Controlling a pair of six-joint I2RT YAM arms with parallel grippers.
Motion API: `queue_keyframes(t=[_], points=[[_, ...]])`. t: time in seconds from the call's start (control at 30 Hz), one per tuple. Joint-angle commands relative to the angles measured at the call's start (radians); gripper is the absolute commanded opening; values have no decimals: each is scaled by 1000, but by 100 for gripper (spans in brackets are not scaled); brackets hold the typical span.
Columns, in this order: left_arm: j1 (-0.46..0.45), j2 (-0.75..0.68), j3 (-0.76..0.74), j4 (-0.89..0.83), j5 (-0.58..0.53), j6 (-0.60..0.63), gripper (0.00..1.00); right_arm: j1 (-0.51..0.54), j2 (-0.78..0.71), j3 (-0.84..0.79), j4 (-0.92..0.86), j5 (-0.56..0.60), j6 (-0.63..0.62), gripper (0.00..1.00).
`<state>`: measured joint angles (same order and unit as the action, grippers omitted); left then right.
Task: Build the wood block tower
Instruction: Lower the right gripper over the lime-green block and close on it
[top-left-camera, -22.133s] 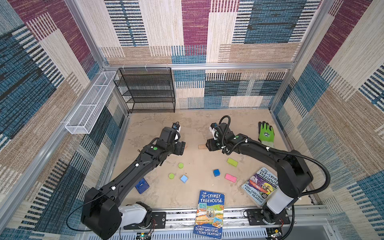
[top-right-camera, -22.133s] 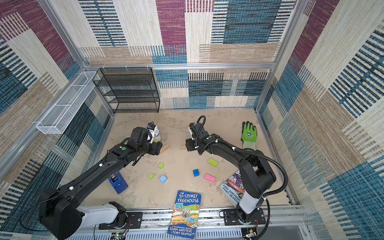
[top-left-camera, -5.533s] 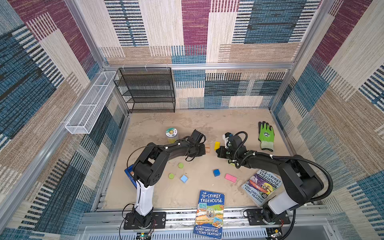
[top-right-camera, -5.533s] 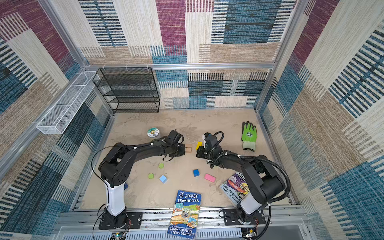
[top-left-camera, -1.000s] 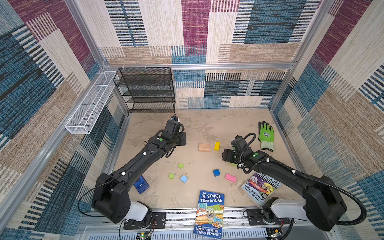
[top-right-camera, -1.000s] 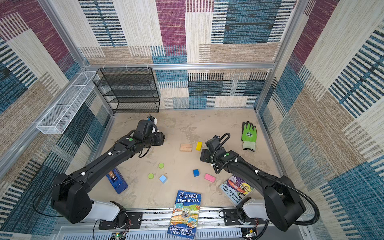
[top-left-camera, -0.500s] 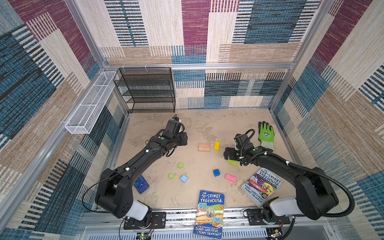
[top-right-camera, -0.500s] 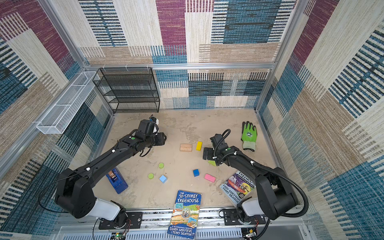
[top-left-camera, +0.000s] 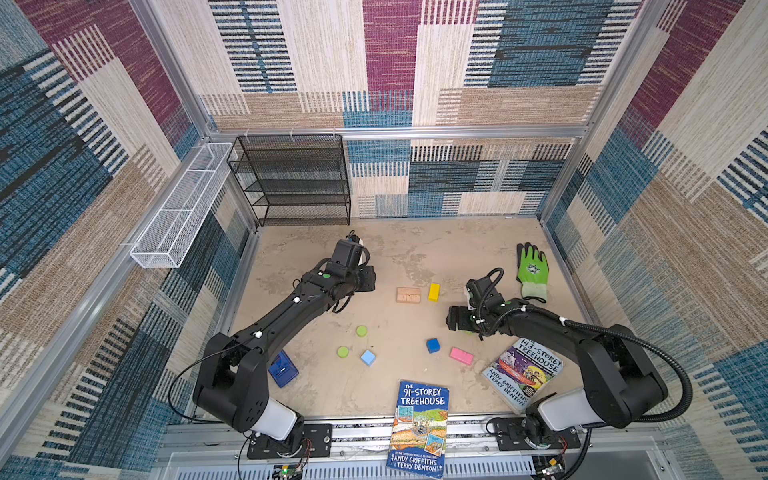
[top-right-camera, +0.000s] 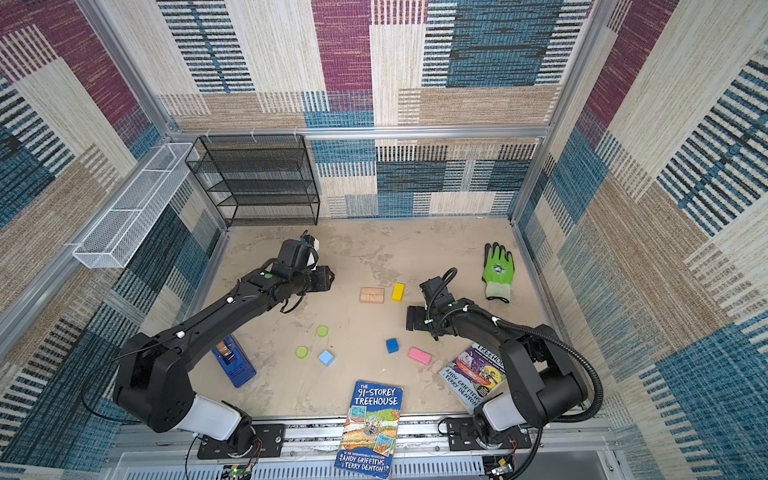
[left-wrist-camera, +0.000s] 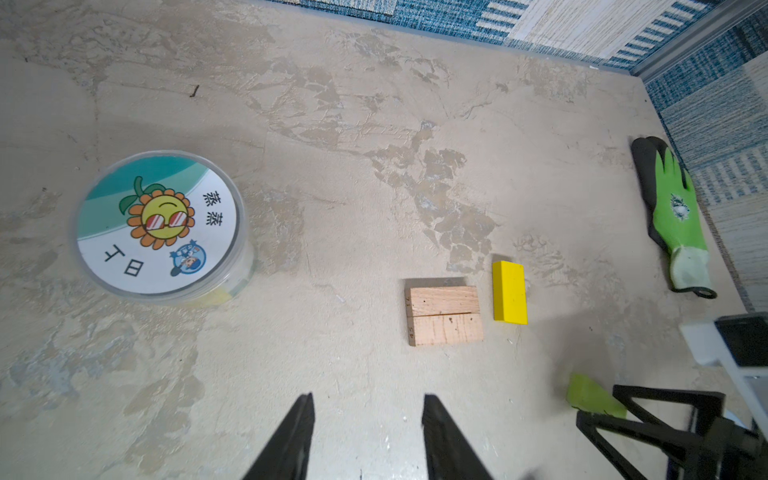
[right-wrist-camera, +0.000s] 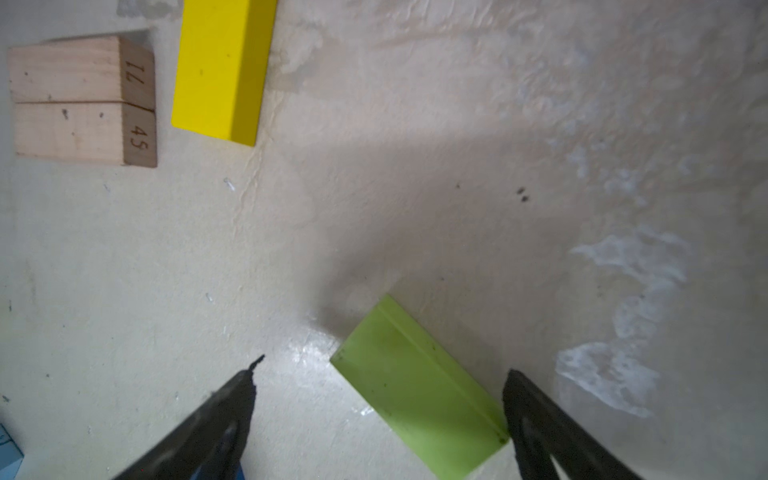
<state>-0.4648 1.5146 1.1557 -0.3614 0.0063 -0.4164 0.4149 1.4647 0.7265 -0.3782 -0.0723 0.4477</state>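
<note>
— Where do the blocks lie?
— Each on its own on the table (top-left-camera: 415, 257). The tan bars (top-left-camera: 408, 294) lie side by side, touching, mid-table. The yellow oblong (top-left-camera: 434, 291) is just right of them, apart.
— And nearer?
— Left of centre are a lime disc (top-left-camera: 361, 331), a second disc (top-left-camera: 343, 352) and the light-blue cube (top-left-camera: 368, 357). Right of centre are the dark-blue cube (top-left-camera: 432, 345) and the pink oblong (top-left-camera: 461, 355). None touch.
— The right gripper (right-wrist-camera: 381, 370)?
— Low, jaws spread wide to either side of the lime oblong (right-wrist-camera: 419, 390), which lies flat, nearer than the yellow and to its right. One finger is just beside its corner; I cannot tell if they touch. It is not grasped.
— The left gripper (left-wrist-camera: 368, 397)?
— Left of the bars, above the table, jaws parted and empty.
</note>
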Motion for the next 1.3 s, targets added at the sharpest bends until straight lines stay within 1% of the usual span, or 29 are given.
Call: queue_keyframes(t=[0.0,0.13,0.23,0.37,0.73,0.97,1.1,1.27], points=[[3,5,7,23,14,14,47,1,-6,-10,40,-37,24,88],[3,6,6,24,18,13,47,1,-22,-24,42,-50,41,81],[3,6,7,26,22,11,46,2,-40,-28,38,-51,54,73],[4,0,3,24,23,13,46,4,-58,-38,39,-57,76,65],[9,1,-1,29,36,13,46,40,-70,-25,9,-29,112,53],[10,23,11,24,44,7,46,67,-85,22,-65,63,106,49],[9,33,16,25,59,5,45,76,-80,39,-80,87,98,49],[10,30,15,22,58,5,45,88,-42,52,-94,109,89,54]])
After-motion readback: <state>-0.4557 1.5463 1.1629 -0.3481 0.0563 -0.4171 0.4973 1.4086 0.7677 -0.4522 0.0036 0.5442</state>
